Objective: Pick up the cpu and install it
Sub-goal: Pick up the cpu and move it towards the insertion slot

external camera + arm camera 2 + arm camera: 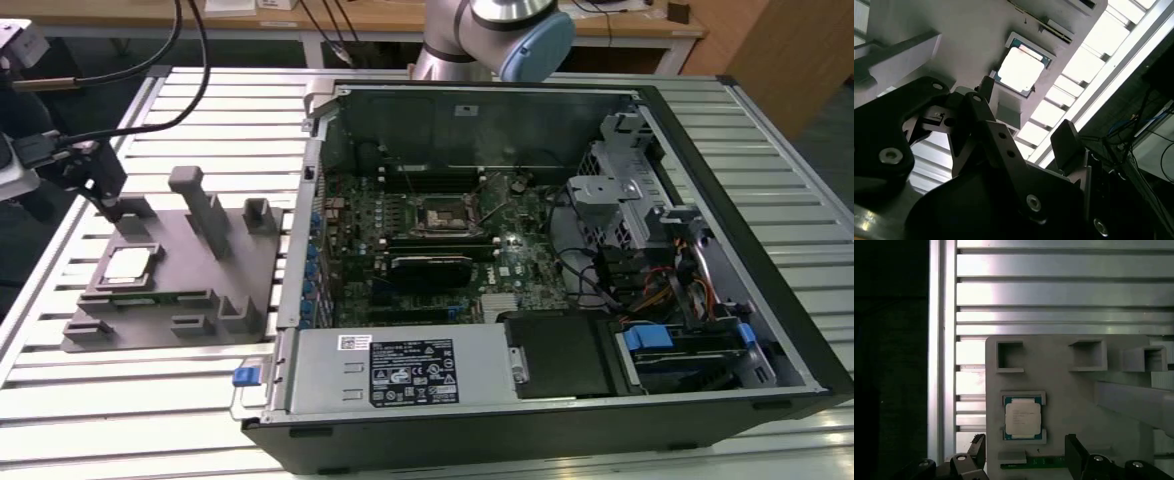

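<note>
Silvery cpu (1023,420) is sitting in grey tray (1069,390) recess; gripper (1025,452) is hovering above it, fingers spread, gripping nothing.

The cpu (1023,419) had a silvery metal lid with a soft sheen, glaring white in the second wrist view. Its holder (174,255) was smooth, matt grey plastic. The worktop (120,400) was ribbed bare aluminium, brightly reflective. The gripper (1026,112) looked matt black, with shiny screw heads. The computer case (467,120) showed dull grey sheet metal inside and black outer walls.
</note>
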Action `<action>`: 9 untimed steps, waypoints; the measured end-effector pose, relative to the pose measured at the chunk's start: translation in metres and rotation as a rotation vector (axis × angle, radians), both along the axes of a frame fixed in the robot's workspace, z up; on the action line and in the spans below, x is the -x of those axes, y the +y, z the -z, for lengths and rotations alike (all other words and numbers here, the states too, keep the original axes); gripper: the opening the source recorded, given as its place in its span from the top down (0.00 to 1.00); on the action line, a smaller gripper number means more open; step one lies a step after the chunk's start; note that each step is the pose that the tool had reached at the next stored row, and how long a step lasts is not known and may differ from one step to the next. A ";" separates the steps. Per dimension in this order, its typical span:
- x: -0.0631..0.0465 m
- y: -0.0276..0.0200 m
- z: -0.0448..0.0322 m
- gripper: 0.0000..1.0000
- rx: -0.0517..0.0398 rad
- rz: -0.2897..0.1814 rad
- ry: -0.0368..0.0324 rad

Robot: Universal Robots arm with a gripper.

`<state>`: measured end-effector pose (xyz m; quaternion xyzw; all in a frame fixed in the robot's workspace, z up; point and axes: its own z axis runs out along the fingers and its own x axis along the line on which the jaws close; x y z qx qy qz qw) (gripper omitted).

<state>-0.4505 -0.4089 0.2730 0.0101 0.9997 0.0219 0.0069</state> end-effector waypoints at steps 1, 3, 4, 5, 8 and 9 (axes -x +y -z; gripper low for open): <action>0.000 -0.0002 0.0018 0.27 0.0000 -0.009 0.0008; 0.000 -0.0006 0.0054 0.27 0.0000 -0.028 0.0035; 0.000 -0.0007 0.0072 0.27 0.0001 -0.032 0.0036; 0.000 -0.0008 0.0091 0.27 0.0001 -0.033 0.0037; 0.000 -0.0008 0.0145 0.27 0.0001 -0.033 0.0037; 0.000 -0.0008 0.0163 0.27 0.0000 -0.033 0.0037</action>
